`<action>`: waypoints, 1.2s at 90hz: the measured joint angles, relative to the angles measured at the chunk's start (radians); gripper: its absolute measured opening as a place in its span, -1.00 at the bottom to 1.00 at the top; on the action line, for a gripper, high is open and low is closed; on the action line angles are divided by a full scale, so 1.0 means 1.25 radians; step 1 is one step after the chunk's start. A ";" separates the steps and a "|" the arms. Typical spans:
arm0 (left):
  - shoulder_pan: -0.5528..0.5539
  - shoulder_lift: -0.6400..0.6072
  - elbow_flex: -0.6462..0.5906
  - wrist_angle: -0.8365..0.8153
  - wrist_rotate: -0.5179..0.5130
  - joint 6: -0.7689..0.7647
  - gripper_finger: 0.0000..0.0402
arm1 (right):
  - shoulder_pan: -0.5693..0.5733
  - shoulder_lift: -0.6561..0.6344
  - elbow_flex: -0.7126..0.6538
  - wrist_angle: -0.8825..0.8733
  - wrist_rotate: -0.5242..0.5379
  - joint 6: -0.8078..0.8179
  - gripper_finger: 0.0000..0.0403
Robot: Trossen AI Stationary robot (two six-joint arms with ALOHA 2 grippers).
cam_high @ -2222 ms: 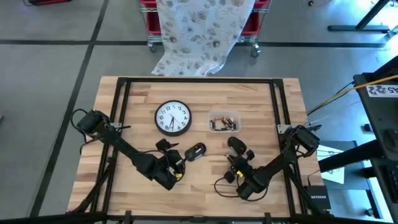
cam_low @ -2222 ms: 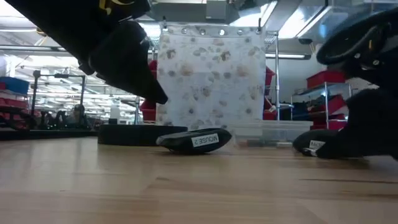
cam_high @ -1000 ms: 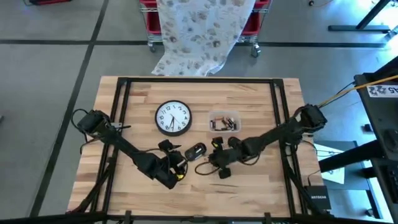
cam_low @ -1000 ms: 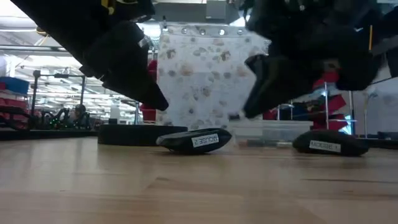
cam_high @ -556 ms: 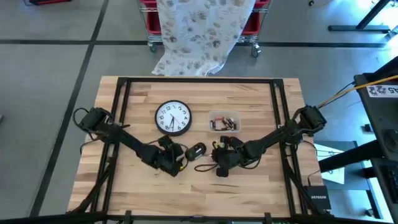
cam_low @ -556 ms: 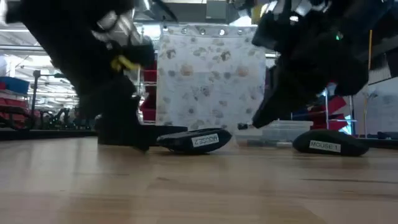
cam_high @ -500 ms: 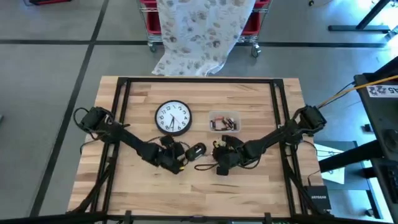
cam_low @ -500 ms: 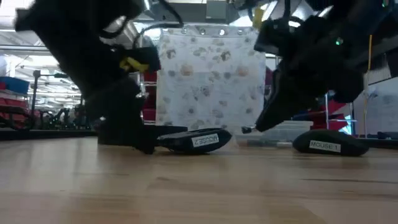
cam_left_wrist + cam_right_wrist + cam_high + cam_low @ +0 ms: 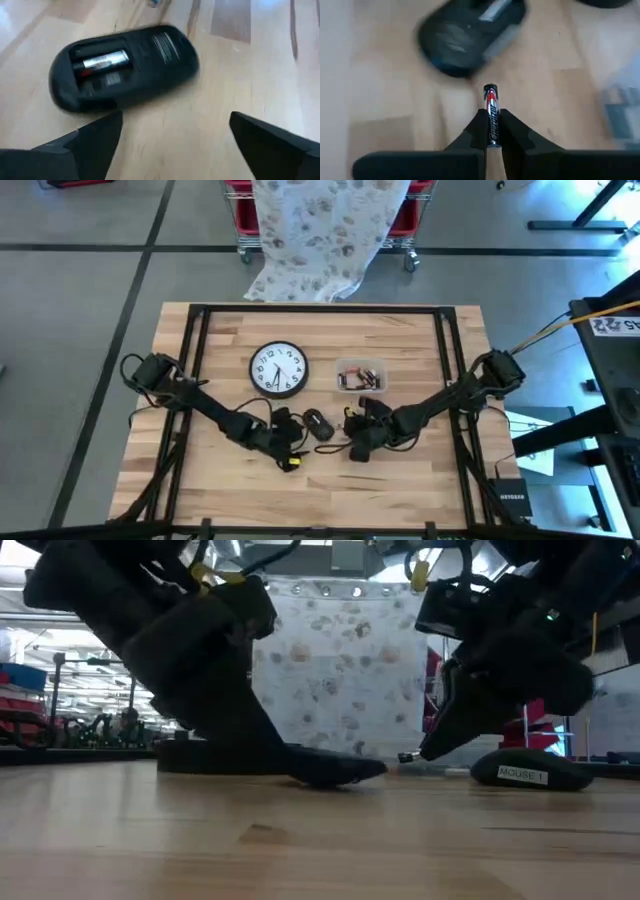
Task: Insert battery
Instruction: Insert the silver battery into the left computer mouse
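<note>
A black mouse lies on its back on the wooden table. In the left wrist view the mouse shows an open battery bay with one battery in it. My left gripper is open just short of the mouse on its near-left side, fingers spread wide. I cannot tell whether they touch it. My right gripper is to the mouse's right, shut on a battery that points at the mouse. My right gripper pinches the battery's rear half between its two fingers, and the battery lies along them. Its front end sticks out past the fingertips. The fingers slant down toward the table's left. The battery tip hangs just clear of the table.
A clear tray with several batteries stands behind the mouse, and a wall clock lies to its left. A second black mouse-shaped piece rests under my right arm, labelled in the low view. Black frame rails run along the table's sides.
My left gripper has moved from the near side toward the mouse and come down beside it, so it now hides the mouse's label in the low view. My right gripper has come down with the battery, bringing its tip close above the table.
</note>
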 joint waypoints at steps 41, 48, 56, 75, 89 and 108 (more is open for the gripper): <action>-0.002 0.000 0.000 -0.003 -0.017 -0.003 0.76 | 0.019 0.014 0.000 -0.005 -0.198 -0.580 -0.76; -0.002 0.000 0.000 -0.006 -0.019 -0.005 0.76 | 0.024 0.013 -0.001 -0.011 -0.154 -0.624 -0.60; -0.002 0.000 0.000 -0.008 -0.019 -0.007 0.76 | 0.041 0.012 0.000 -0.010 -0.097 -0.636 -0.39; -0.002 0.000 0.000 -0.009 -0.019 -0.008 0.76 | 0.092 0.012 0.000 -0.003 -0.091 -0.353 -0.11; -0.002 0.000 0.000 -0.009 -0.029 -0.008 0.76 | 0.092 0.016 0.000 0.125 -0.080 -0.016 -0.14; -0.001 0.000 0.000 -0.008 -0.041 -0.002 0.76 | 0.079 0.043 0.001 0.176 0.066 0.018 -0.21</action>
